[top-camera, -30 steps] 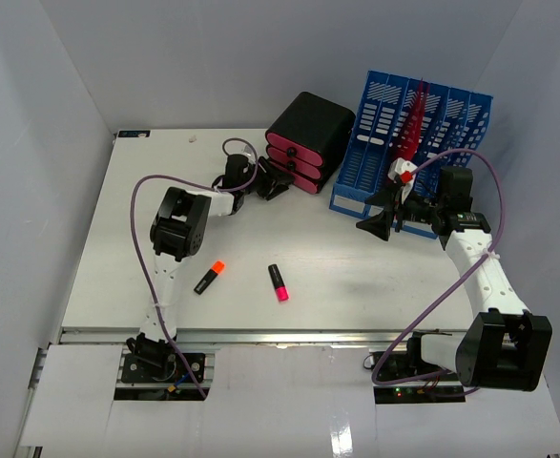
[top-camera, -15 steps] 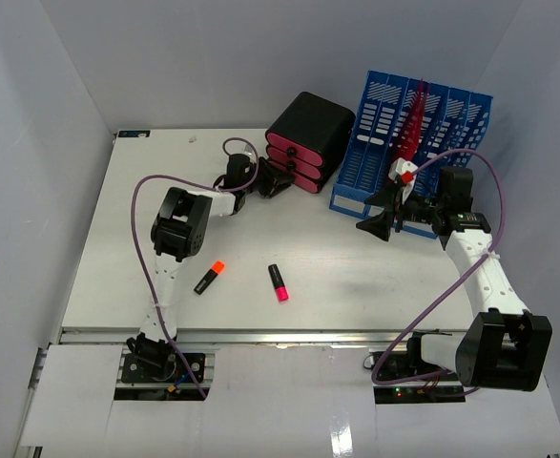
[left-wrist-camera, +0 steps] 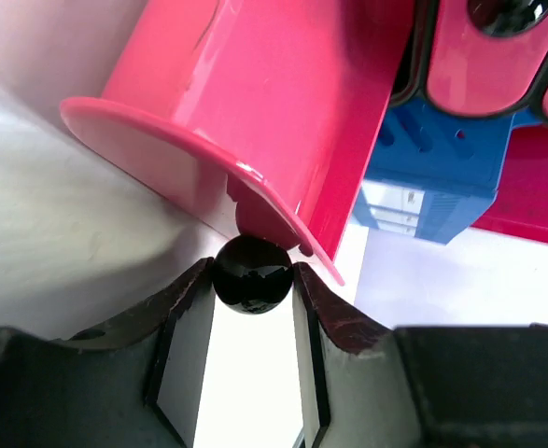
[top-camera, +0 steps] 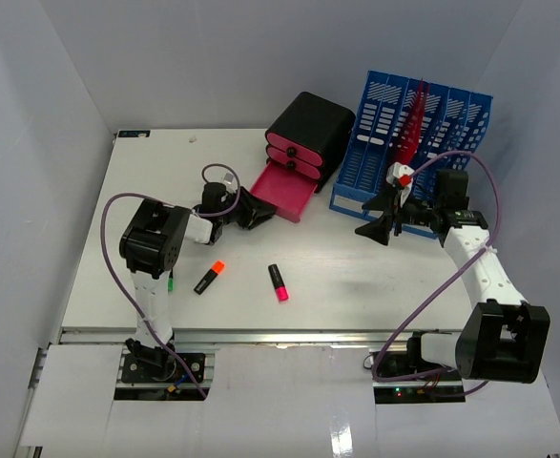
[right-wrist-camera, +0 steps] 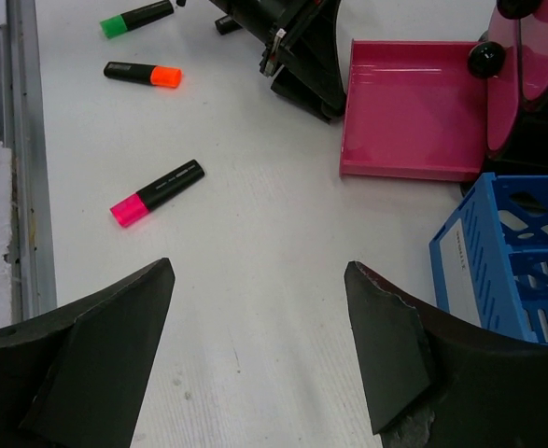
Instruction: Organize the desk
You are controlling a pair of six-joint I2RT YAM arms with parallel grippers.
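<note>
Left end effector (left-wrist-camera: 251,285) clamps black knob (left-wrist-camera: 251,273) on open pink drawer (top-camera: 285,187).

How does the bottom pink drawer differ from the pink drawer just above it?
The bottom drawer stands pulled out, its empty tray showing; the drawer above is shut inside the black cabinet. The left gripper holds the bottom drawer's knob; nothing touches the upper drawer's knob. Both are pink with a round black knob.

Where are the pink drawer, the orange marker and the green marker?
pink drawer (top-camera: 284,191): top view, open tray floor.
orange marker (top-camera: 209,278): top view, middle of its body.
green marker (right-wrist-camera: 138,17): right wrist view, middle of its body.
</note>
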